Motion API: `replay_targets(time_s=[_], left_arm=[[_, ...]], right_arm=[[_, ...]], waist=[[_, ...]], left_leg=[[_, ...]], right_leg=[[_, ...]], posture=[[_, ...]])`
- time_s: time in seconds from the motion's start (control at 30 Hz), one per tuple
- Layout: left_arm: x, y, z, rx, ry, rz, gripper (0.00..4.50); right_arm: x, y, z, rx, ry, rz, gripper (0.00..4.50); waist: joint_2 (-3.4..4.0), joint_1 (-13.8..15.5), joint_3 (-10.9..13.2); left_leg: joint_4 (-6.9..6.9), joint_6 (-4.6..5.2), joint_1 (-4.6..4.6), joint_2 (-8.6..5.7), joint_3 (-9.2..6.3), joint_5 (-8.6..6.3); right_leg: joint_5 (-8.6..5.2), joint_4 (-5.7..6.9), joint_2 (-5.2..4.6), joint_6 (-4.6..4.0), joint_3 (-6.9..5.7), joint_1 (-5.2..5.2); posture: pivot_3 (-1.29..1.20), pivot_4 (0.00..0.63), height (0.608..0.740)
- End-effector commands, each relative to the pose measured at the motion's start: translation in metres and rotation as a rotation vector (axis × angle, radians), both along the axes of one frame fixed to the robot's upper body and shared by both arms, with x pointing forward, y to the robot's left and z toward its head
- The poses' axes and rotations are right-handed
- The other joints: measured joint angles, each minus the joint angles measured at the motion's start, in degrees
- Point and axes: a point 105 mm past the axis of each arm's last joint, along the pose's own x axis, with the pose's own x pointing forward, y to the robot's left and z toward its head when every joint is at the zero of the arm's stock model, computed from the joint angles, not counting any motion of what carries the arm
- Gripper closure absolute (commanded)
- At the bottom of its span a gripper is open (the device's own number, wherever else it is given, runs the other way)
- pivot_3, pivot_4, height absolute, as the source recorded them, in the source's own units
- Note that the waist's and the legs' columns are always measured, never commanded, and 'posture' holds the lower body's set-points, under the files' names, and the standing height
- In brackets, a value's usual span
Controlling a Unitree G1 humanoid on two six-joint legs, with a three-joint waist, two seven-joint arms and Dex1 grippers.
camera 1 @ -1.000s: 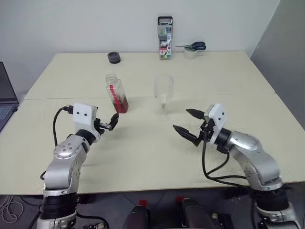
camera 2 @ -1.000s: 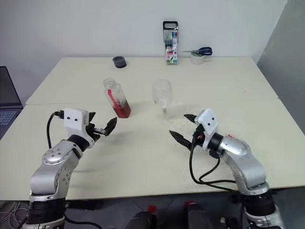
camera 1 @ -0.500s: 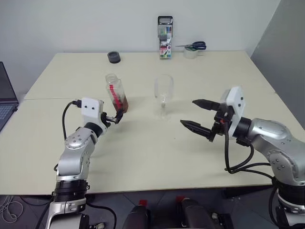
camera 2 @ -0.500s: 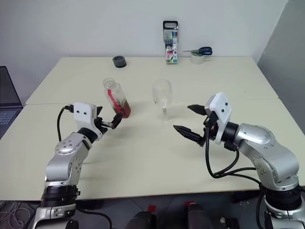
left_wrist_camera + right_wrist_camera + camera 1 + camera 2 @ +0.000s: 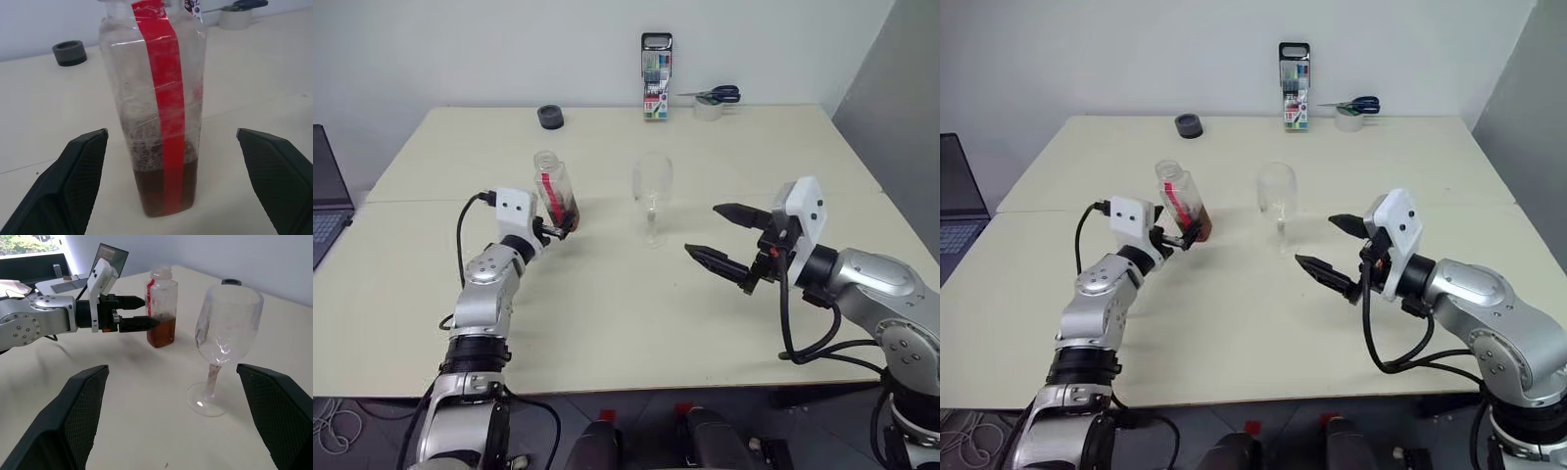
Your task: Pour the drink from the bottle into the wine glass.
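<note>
The step in hand is the reach for the tall, narrow clear plastic bottle [image 5: 554, 190] with a red label strip. It stands upright on the pale cream table [image 5: 607, 304], left of centre, and the left gripper [image 5: 562, 227] has its two black fingers spread wide on either side of the bottle's lower part, not yet closed on it. From the left wrist view the bottle sits between the fingers with clear gaps on both sides. As a judgement, the next move calls for the fingers to close on the bottle's body, low enough to be firm but without tipping it, then a lift and a carry to the right toward the glass.

The bottle has no cap on its neck. The reddish-brown drink [image 5: 165, 190] fills only its bottom part; above it the walls are clear and slightly filmed.

The clear stemmed wine glass [image 5: 652, 196] with a rounded bowl and round foot stands upright just right of the bottle, near the table's middle, and looks empty. The right gripper [image 5: 725, 236] hangs above the table to the right of the glass, apart from it, its fingers spread and holding nothing. It may be meant to steady the glass, though that is only a guess.
</note>
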Motion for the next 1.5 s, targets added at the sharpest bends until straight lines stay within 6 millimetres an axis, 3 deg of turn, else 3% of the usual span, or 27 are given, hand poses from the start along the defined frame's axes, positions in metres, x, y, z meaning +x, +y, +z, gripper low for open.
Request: replay_targets(time_s=[0.03,0.37,0.9,1.0,1.23,1.4,1.5], left_arm=[[0.008,-0.007,0.017,0.009,-0.070,-0.017,0.00],[0.026,-0.007,0.020,0.009,-0.100,0.017,0.00],[0.041,-0.001,0.016,-0.010,-0.118,0.073,0.00],[0.044,-0.001,0.016,-0.023,-0.109,0.090,0.55],[0.045,-0.002,0.013,-0.021,-0.107,0.092,2.64],[0.043,-0.006,0.010,0.080,-0.112,0.095,2.81],[0.045,-0.021,0.027,0.180,-0.165,0.035,2.81]], right_arm=[[-0.005,-0.002,0.013,0.004,-0.066,-0.014,0.03],[-0.012,-0.004,0.010,0.001,-0.058,-0.038,0.03],[-0.009,-0.008,0.015,0.023,-0.050,-0.088,0.03],[-0.006,-0.010,0.016,0.043,-0.042,-0.120,0.00],[-0.005,-0.009,0.018,0.063,-0.052,-0.145,0.00],[-0.002,-0.006,0.018,0.089,-0.083,-0.184,0.00],[0.001,0.000,0.017,0.095,-0.123,-0.198,0.00]], waist=[[0.00,0.00,0.00],[-0.01,0.00,0.00],[-0.03,-0.01,0.00],[-0.04,-0.01,0.00],[-0.03,-0.05,0.00],[-0.04,-0.12,-0.01],[-0.04,-0.11,0.00]], left_leg=[[0.00,0.00,0.00,0.00,0.00,0.00],[0.00,0.01,-0.01,-0.01,-0.01,-0.01],[0.02,0.06,-0.01,-0.04,-0.02,-0.03],[0.03,0.09,-0.02,-0.05,-0.02,-0.04],[0.03,0.09,-0.02,-0.05,-0.02,-0.04],[0.03,0.09,0.00,-0.04,-0.01,-0.04],[0.04,0.09,0.00,-0.06,-0.01,-0.04]], right_leg=[[0.00,0.00,0.00,0.00,-0.01,0.00],[0.00,0.01,0.00,0.00,-0.11,-0.01],[0.00,0.04,0.00,0.01,-0.23,0.00],[0.00,0.04,0.00,0.01,-0.23,0.00],[0.00,0.07,0.00,0.01,-0.22,-0.01],[0.00,0.10,0.00,0.01,-0.21,-0.02],[0.00,0.13,0.00,0.01,-0.20,-0.02]], posture=[[0.00,0.150,0.740],[0.00,0.150,0.740],[0.00,0.150,0.740],[0.00,0.150,0.740],[0.00,0.150,0.740],[0.00,0.150,0.740],[0.00,0.150,0.740]])
